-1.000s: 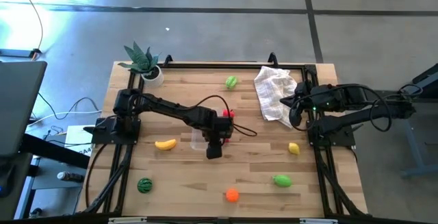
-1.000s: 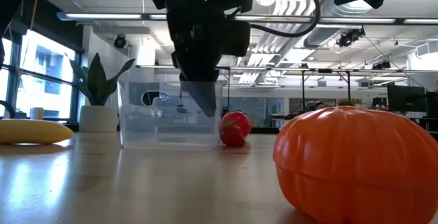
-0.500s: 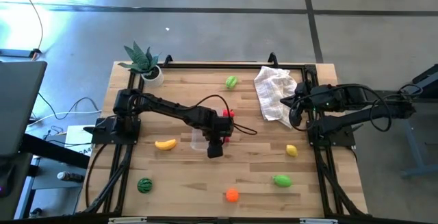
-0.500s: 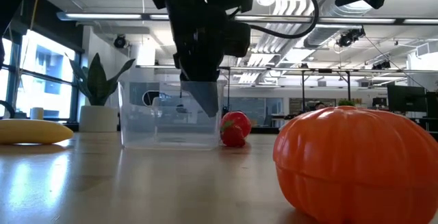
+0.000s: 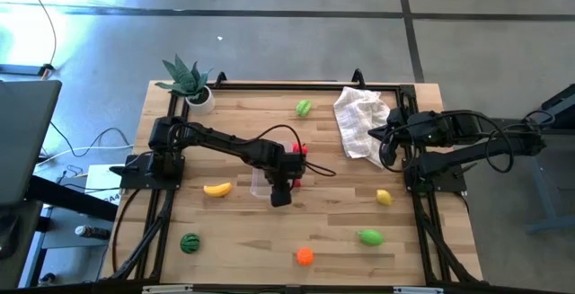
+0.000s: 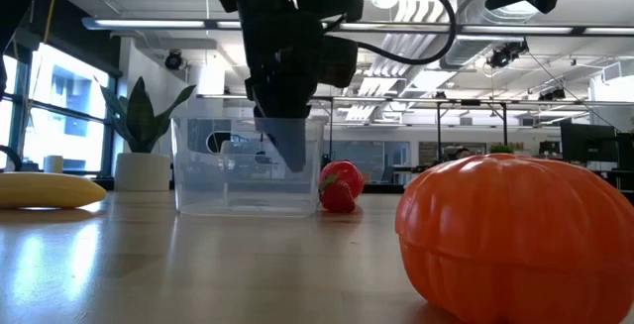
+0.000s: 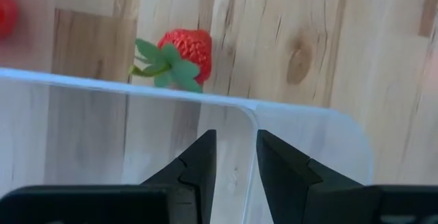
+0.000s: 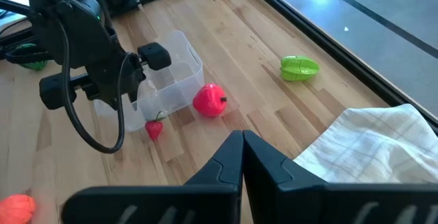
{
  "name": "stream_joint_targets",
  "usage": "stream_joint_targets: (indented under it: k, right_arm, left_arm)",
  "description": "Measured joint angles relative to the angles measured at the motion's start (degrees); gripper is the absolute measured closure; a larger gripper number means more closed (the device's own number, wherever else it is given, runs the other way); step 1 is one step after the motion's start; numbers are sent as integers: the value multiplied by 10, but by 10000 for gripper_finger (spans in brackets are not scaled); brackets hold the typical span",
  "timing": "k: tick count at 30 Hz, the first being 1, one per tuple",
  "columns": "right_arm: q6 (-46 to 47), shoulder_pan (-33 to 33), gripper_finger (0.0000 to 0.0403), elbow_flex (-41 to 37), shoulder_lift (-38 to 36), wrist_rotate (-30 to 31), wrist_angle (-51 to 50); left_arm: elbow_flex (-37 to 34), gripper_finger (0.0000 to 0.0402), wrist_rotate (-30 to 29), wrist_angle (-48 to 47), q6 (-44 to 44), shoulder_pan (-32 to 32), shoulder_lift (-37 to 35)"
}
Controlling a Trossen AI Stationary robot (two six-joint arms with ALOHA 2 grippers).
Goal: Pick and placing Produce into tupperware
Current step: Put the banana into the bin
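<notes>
Nothing much has shifted since a second ago: from above, my left pincer (image 5: 280,195) has only crept slightly over the near end of the small clear rectangular plastic tub (image 5: 261,182) mid-counter, the yellow toy lemon (image 5: 384,197) has slid a touch, and my right pincer (image 5: 387,150) waits, shut, by the crumpled white cloth (image 5: 361,120). At counter height the left fingers dip inside the tub (image 6: 248,165), which I judge is empty, with the ribbed orange toy fruit (image 6: 520,230) looming close. My left wrist camera alone shows the fingers (image 7: 198,169) pinched narrow astride the tub's wall (image 7: 246,114); pulling could drag or tip it. Both wrist views separate the small red toy strawberry (image 8: 155,128) from the round red toy fruit (image 8: 209,101).
</notes>
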Motion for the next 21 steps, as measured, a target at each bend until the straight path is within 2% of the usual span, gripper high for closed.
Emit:
stream_joint_targets:
  k: [7,15,21]
  right_arm:
    - [0,0,402,0,0,0,0]
    - [0,0,402,0,0,0,0]
    - [0,0,402,0,0,0,-2]
  left_arm:
    - [16,307,-13,-24,3,0,-8]
    - [146,307,-107,-209,59,7,-16]
    - [255,307,-169,-312,97,16,-16]
